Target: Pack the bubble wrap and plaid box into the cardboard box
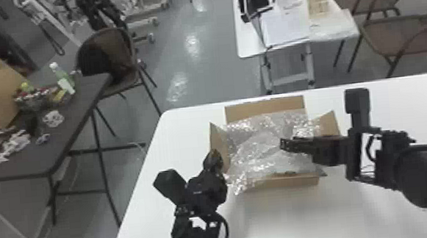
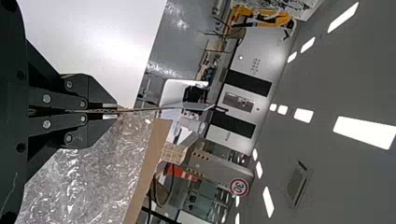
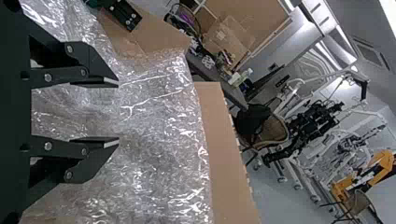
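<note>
An open brown cardboard box (image 1: 283,183) is set on a smooth white bench (image 1: 410,105), its far flap (image 1: 265,108) and right flap (image 1: 329,123) raised. Inside it, clear, shiny bubble wrap (image 1: 259,146) is heaped up to the rim, and part of it is spilled over the near left corner.

At the box's left side, the black left gripper (image 1: 217,154) is seen in the head view; in the left wrist view its fingers (image 2: 100,99) are closed on the left flap (image 1: 215,137), which is pinched between them.

Over the right part of the bubble wrap, the black right gripper (image 1: 282,144) is held with its fingers (image 3: 95,65) spread apart, nothing gripped between them.
</note>
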### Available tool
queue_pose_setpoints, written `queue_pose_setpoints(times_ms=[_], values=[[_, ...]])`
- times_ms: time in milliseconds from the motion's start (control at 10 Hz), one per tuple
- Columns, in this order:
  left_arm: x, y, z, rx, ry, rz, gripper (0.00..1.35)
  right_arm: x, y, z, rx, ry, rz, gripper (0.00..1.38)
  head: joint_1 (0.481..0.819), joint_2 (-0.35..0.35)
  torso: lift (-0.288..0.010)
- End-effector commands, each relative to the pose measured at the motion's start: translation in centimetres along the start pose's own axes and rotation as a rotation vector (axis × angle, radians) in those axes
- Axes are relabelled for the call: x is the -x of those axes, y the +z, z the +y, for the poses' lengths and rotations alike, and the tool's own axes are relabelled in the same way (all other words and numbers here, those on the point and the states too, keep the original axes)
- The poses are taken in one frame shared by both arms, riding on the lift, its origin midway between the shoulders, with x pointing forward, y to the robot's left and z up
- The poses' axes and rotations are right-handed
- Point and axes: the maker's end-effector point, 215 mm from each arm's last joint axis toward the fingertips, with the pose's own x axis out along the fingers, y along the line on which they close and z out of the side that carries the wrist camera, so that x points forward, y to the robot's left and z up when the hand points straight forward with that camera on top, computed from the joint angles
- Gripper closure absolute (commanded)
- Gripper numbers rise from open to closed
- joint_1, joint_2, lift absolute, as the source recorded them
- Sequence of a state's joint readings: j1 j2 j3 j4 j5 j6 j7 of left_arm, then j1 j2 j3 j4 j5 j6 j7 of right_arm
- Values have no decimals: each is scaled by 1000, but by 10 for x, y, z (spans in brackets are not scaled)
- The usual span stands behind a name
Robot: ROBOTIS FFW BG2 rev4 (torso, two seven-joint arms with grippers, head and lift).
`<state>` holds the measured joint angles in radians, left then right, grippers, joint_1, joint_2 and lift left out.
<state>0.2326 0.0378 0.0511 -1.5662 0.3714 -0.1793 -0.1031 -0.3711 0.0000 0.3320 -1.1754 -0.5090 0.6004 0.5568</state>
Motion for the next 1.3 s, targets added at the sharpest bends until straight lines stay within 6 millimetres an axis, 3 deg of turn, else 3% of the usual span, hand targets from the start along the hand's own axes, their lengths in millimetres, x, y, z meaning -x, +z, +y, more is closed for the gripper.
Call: queue_pose_setpoints(times_ms=[0,200,400,600,800,1000,1200], values=[[1,1,2,1,4,-2,1213,5,28,14,76,6,-46,111,695,347,-44],[2,1,5,6,9,-4,1213,25,58,29,171,-10,-121,124,695,345,-44],[5,4,10,11,21,-13,1213,72,75,6,288,-111,-262,162,695,328,-44],[8,2,14,10,29,-12,1213,139,40,-44,315,-253,-370,211,695,289,-44],[13,-1,20,11,40,-8,1213,215,-11,-89,298,-429,-372,211,695,215,-44],[20,1,31,13,61,-14,1213,263,-29,-100,319,-512,-386,208,695,158,-44],[20,2,34,9,65,-16,1213,286,-49,-98,323,-549,-364,211,695,121,-44]])
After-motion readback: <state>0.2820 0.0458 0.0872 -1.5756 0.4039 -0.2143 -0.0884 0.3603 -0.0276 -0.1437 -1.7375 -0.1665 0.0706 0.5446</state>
